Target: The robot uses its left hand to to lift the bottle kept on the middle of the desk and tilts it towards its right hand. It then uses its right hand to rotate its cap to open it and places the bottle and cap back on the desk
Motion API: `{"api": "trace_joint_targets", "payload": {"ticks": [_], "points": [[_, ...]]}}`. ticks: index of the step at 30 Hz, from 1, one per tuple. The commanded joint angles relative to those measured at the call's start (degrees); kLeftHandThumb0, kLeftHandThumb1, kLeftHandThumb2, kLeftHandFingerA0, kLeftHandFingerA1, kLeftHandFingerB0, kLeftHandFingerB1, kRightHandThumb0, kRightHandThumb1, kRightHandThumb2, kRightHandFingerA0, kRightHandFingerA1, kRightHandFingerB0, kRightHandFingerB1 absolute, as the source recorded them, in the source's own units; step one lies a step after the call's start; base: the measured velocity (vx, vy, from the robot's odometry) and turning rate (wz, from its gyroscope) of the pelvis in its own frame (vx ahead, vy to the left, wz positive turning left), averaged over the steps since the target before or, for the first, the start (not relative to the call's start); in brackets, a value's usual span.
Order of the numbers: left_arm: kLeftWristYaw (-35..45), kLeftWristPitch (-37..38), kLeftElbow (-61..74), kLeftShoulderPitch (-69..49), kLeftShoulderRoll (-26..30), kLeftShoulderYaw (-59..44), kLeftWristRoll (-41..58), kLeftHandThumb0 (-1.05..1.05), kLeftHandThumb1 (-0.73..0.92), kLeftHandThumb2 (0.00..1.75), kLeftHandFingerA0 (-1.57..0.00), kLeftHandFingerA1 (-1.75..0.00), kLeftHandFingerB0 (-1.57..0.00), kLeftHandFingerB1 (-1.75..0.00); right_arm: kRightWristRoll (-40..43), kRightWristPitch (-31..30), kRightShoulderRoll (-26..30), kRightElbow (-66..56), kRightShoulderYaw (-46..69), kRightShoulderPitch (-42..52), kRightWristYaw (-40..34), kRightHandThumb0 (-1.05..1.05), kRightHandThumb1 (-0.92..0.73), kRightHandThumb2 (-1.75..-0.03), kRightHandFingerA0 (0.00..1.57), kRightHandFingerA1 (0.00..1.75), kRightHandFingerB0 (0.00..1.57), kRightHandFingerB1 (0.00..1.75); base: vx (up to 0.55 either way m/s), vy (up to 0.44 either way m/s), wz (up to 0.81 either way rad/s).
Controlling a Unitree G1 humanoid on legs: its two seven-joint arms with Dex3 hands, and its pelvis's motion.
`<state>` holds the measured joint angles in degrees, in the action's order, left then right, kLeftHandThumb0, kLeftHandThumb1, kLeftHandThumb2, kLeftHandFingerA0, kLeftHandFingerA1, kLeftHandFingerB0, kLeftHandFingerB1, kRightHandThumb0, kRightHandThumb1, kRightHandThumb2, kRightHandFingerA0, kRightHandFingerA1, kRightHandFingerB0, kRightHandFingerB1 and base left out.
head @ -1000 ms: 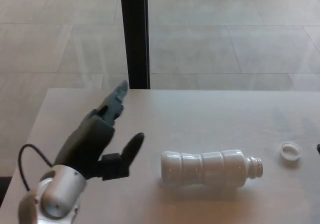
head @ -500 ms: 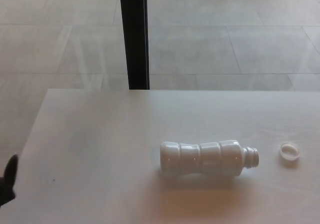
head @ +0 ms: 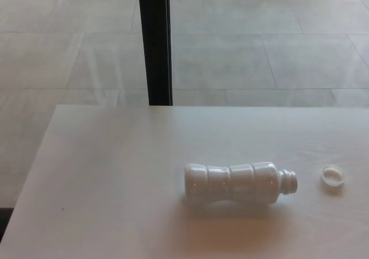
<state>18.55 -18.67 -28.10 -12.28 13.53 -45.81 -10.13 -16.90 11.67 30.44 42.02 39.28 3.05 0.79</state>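
Observation:
A white ribbed bottle point(head: 233, 183) lies on its side near the middle of the pale desk point(head: 115, 172), its open neck point(head: 290, 181) pointing right. Its white cap point(head: 332, 176) rests flat on the desk a short way to the right of the neck, apart from the bottle. Neither of my hands shows in the head view.
A black vertical post point(head: 154, 42) stands behind the desk's far edge, left of centre. Beyond it lies a grey tiled floor point(head: 259, 45). The desk's left edge runs diagonally at the lower left.
My left hand, open over the desk's left side a second ago, withdrew down and left and is out of sight. The bottle rolled slightly toward the far edge and settled; the cap stayed put.

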Motion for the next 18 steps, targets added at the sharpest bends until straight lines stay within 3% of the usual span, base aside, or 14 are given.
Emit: {"api": "trace_joint_targets", "payload": {"ticks": [1,3,4,5,6,7,8,9,13,14,15,16,17,18], "points": [[-10.14,12.89,-33.47,-4.10,3.84,-23.55,24.55,-0.77,0.69,1.02,-0.15,-0.56,-0.02,-0.29,30.79,-9.30,-4.91,21.73,26.81,1.77,-10.04,-1.03,-0.87,-1.17,0.00,0.09,0.00,0.00,0.00,0.000,0.00],[-8.00,12.37,-33.10,-4.71,3.43,-21.98,23.05,-0.79,0.68,0.99,-0.17,-0.56,-0.07,-0.44,29.17,-9.84,-5.79,21.80,25.75,2.31,-9.44,-0.99,-0.83,-1.15,0.00,0.08,0.00,0.06,0.00,0.000,0.00],[-7.72,13.03,-32.78,-5.28,3.33,-20.07,20.94,-0.79,0.87,0.66,-0.26,-0.52,-0.20,-0.34,28.30,-9.63,-6.18,21.45,25.09,2.65,-8.23,-0.98,-0.84,-1.14,0.00,0.08,0.00,0.04,0.00,0.000,0.00],[-7.23,13.34,-32.80,-5.26,3.25,-20.02,20.91,-0.79,0.84,0.65,-0.24,-0.54,-0.24,-0.36,28.11,-9.02,-6.32,21.70,25.09,2.50,-7.91,-0.81,-0.91,-0.74,0.00,0.00,0.00,0.15,0.00,0.000,0.00],[-5.90,14.20,-32.36,-5.26,2.58,-20.16,21.31,-0.78,0.65,1.04,-0.18,-0.57,-0.19,-0.49,27.76,-8.38,-6.34,21.97,25.05,2.05,-7.44,-0.96,-0.82,-1.14,0.00,0.08,0.00,0.06,0.00,0.000,0.00],[-5.59,14.63,-32.50,-5.23,2.47,-20.20,21.34,-0.78,0.65,1.04,-0.18,-0.57,-0.19,-0.49,27.62,-8.38,-6.20,22.13,25.12,1.90,-7.31,-0.96,-0.82,-1.14,0.00,0.08,0.00,0.06,0.00,0.000,0.00],[-5.07,14.84,-32.74,-5.26,2.45,-19.87,21.03,-0.81,0.84,0.65,-0.19,-0.51,-0.24,-0.35,27.32,-8.05,-6.15,22.14,25.05,1.96,-7.05,-0.84,-0.92,-0.69,0.00,0.07,0.00,0.18,0.00,0.000,0.00],[-3.94,15.43,-32.64,-5.46,2.07,-18.71,20.13,-0.78,0.86,0.66,-0.18,-0.50,-0.24,-0.36,27.06,-7.17,-6.38,22.00,24.83,2.11,-6.01,-0.92,-0.81,-1.13,0.00,0.09,0.00,0.09,0.00,0.000,0.00],[-1.97,17.48,-34.35,-5.63,1.61,-15.29,17.49,-0.76,0.88,0.67,-0.23,-0.49,-0.23,-0.34,27.23,-8.22,-6.97,21.52,25.45,1.15,-6.05,-0.78,-0.66,-1.00,0.08,0.50,0.05,0.32,0.00,0.000,0.00],[-1.91,17.99,-34.62,-5.63,1.66,-14.17,16.69,-0.76,0.88,0.66,-0.26,-0.48,-0.24,-0.33,26.63,-7.88,-6.93,22.10,24.88,0.87,-5.79,-0.77,-0.84,-0.66,0.21,0.51,0.09,0.23,0.00,0.000,0.00],[-2.06,18.32,-34.92,-5.82,1.62,-13.32,16.09,-0.75,0.86,0.66,-0.30,-0.49,-0.26,-0.34,25.89,-8.11,-6.92,22.31,24.22,0.72,-5.65,-0.80,-0.70,-1.04,0.30,0.59,0.07,0.26,0.00,0.000,0.00],[-1.64,18.85,-34.77,-6.37,1.29,-11.55,14.86,-0.74,0.84,0.65,-0.29,-0.51,-0.25,-0.35,25.54,-7.61,-7.41,22.15,23.53,0.62,-4.39,-0.77,-0.86,-0.67,0.22,0.51,0.05,0.23,0.00,0.000,0.00],[-1.89,19.38,-34.84,-6.53,1.05,-10.72,14.37,-0.69,0.82,0.64,-0.28,-0.52,-0.27,-0.36,25.72,-7.25,-7.73,21.95,23.32,0.65,-3.15,-0.75,-0.66,-1.06,0.00,0.46,0.00,0.24,0.00,0.000,0.00],[-1.89,19.38,-34.84,-6.53,1.05,-10.72,14.37,-0.69,0.82,0.64,-0.28,-0.52,-0.27,-0.36,25.72,-7.25,-7.73,21.95,23.32,0.65,-3.15,-0.75,-0.66,-1.06,0.00,0.46,0.00,0.24,0.00,0.000,0.00]]}}
